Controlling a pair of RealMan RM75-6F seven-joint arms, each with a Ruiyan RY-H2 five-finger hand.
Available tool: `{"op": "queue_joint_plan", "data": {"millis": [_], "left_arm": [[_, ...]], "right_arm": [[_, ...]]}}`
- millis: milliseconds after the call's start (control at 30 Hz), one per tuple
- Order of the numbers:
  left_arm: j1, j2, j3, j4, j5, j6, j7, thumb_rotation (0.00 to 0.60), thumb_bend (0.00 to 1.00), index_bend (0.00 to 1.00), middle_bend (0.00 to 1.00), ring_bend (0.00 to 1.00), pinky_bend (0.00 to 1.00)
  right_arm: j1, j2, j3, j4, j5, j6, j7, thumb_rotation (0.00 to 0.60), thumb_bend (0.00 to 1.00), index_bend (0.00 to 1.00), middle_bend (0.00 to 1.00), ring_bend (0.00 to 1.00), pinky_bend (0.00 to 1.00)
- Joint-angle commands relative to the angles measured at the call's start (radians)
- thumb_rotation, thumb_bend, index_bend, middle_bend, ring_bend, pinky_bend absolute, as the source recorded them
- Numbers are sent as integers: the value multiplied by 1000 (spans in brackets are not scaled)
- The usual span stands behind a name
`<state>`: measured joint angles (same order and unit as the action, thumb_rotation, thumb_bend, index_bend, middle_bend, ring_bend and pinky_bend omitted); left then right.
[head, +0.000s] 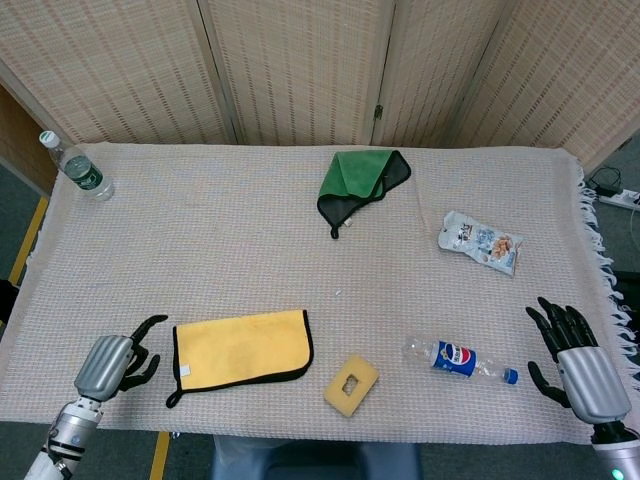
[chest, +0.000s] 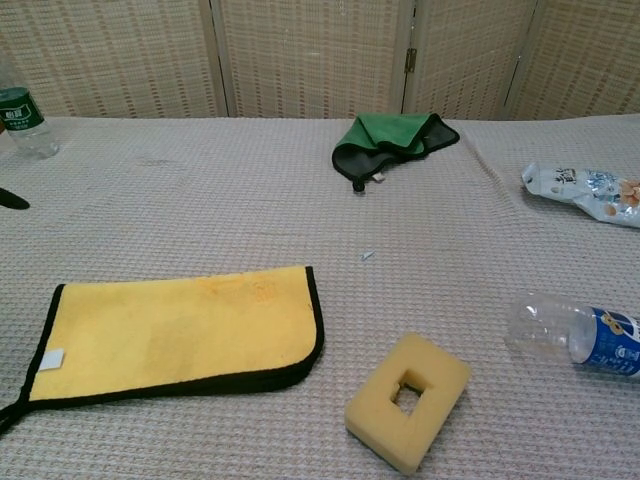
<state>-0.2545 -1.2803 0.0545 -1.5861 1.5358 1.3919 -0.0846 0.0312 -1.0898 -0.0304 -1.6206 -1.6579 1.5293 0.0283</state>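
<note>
The left hand (head: 112, 362) sat at the table's 7 o'clock corner, released, fingers spread and holding nothing, just beside the left edge of the yellow cloth (head: 242, 346) but apart from it. That cloth, yellow with a black border, lay flat near the front edge at about 7 o'clock, a small white tag showing at its left end. In the chest view only a dark fingertip of that hand reached in at the left edge.

The right hand (head: 572, 358) rested at the 4 o'clock corner, also released, dark fingers fanned upward with nothing in them. Nearest to it lay the Pepsi bottle (head: 461, 360) on its side, blue cap pointing toward the hand; through its clear plastic it looked nearly empty, though I could not tell for certain.

A yellow sponge (head: 351, 384) with a square hole through its middle sat at 6 o'clock, between cloth and bottle. A crumpled green cloth (head: 361, 180) with dark edging lay at 12 o'clock. A sealed snack packet (head: 481, 242) lay at 2 o'clock; its contents were hidden. A green-labelled water bottle (head: 76, 166) stood at the 10 o'clock corner, its fill level too small to judge.

All rested on the woven tablecloth (head: 220, 250), with wicker screens (head: 300, 70) behind.
</note>
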Motion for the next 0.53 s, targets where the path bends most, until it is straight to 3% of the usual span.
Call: {"op": "queue_joint_plan", "data": {"millis": [33, 67, 133, 200, 333, 533], "left_arm": [[83, 50, -33, 19, 33, 179, 108, 600, 469, 199, 642, 640, 690], [114, 42, -48, 45, 28, 243, 145, 600, 454, 190, 470, 449, 471], [171, 8, -79, 96, -8, 343, 232, 600, 435, 162, 243, 193, 179], [210, -23, -95, 132, -53, 385, 290, 600, 426, 138, 103, 45, 23], [222, 22, -64, 56, -81, 307, 295, 600, 408, 81, 9, 0, 0], [235, 55, -49, 23, -61, 285, 255, 600, 403, 68, 0, 0, 0]], "right_arm": [[-3, -9, 8, 4, 3, 11, -15, 600, 490, 0, 0, 0, 0], [-5, -15, 11, 7, 5, 16, -28, 600, 490, 0, 0, 0, 0], [-6, -22, 14, 7, 7, 18, -45, 600, 490, 0, 0, 0, 0], [-7, -26, 15, 6, 7, 20, -55, 600, 489, 0, 0, 0, 0], [-3, -37, 20, 3, 12, 13, -88, 600, 490, 0, 0, 0, 0], [-1, -43, 25, -7, 5, 20, -115, 600, 490, 0, 0, 0, 0]]}}
